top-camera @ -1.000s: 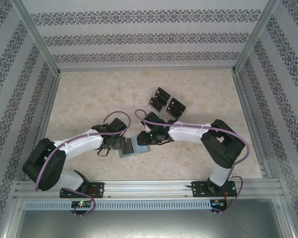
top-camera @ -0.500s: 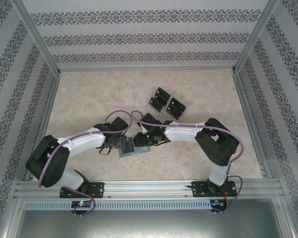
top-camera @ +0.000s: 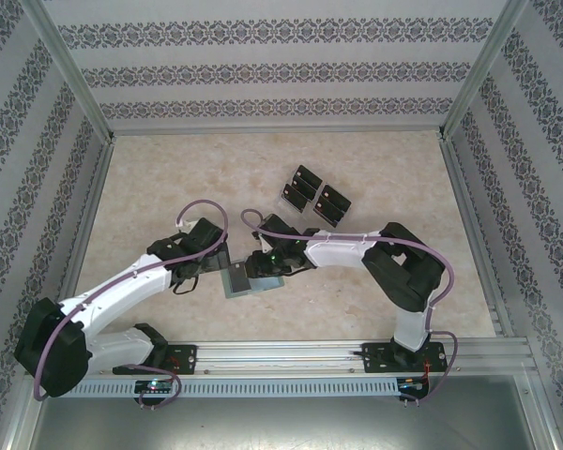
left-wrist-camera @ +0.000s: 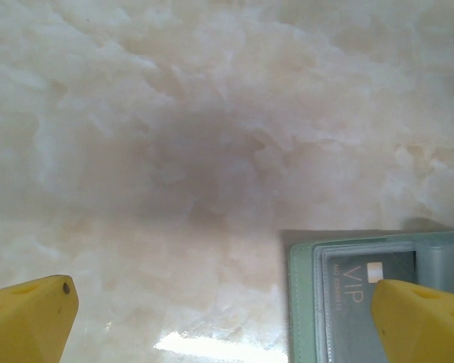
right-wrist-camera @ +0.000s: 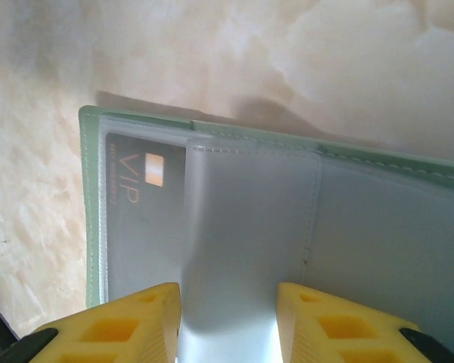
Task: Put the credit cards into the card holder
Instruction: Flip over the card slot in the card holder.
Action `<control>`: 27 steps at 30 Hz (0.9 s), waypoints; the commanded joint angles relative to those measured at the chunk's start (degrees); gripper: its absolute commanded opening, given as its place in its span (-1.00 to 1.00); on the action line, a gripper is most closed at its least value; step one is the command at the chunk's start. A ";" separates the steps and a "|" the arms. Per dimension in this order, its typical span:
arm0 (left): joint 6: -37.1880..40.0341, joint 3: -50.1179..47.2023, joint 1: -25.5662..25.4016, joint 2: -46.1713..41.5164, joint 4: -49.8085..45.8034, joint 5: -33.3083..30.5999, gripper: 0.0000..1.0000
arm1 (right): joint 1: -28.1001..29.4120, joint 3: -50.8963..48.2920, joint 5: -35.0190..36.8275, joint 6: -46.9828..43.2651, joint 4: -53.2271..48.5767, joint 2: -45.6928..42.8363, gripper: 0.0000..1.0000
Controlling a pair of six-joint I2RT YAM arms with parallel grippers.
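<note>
Card holder (top-camera: 236, 279) open | credit cards (top-camera: 330, 202) racked beyond | right gripper (right-wrist-camera: 228, 318) part open over it

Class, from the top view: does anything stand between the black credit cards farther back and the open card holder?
Yes. The right arm and right gripper lie across that path, over the card holder's far side, between it and the credit cards.

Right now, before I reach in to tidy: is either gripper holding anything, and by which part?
Right gripper is part open over the wallet's clear inner sleeve, with nothing between its fingers. Left gripper is open, holding nothing.
</note>
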 commanded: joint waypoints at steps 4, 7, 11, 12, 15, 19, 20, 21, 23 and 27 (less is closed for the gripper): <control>-2.39 -0.35 0.80 -2.58 -2.82 -1.14 1.00 | 1.94 3.84 -0.98 1.28 -1.25 2.01 -0.21; -2.55 0.04 0.85 -3.79 -2.99 -1.11 1.00 | 2.77 5.63 -1.14 1.46 -1.93 2.77 -0.21; -2.68 0.60 1.42 -5.42 -3.17 -1.08 1.00 | 4.02 8.34 -1.26 1.47 -3.04 4.27 -0.21; -2.68 0.73 1.60 -5.84 -3.26 -1.09 1.00 | 4.37 9.03 -1.25 1.59 -3.26 4.69 -0.21; -2.86 0.86 2.16 -7.19 -3.33 -1.24 1.00 | 5.36 11.96 -1.74 1.59 -4.33 6.42 -0.21; -2.73 1.34 3.56 -8.80 -4.08 -1.34 1.00 | 6.92 15.93 -2.64 1.61 -5.43 9.01 -0.21; -2.70 1.48 4.08 -9.24 -4.34 -1.41 1.00 | 7.43 17.14 -2.86 1.53 -5.97 9.60 -0.21; -2.55 1.63 4.55 -9.95 -4.68 -1.47 1.00 | 7.87 18.41 -3.06 1.31 -6.49 10.06 -0.21; -2.21 2.01 5.68 -11.37 -5.51 -1.61 1.00 | 8.70 20.68 -3.40 1.00 -7.41 10.69 -0.21; -1.47 3.13 8.28 -14.54 -7.70 -2.01 1.00 | 9.95 25.44 -4.54 0.37 -9.09 11.93 -0.21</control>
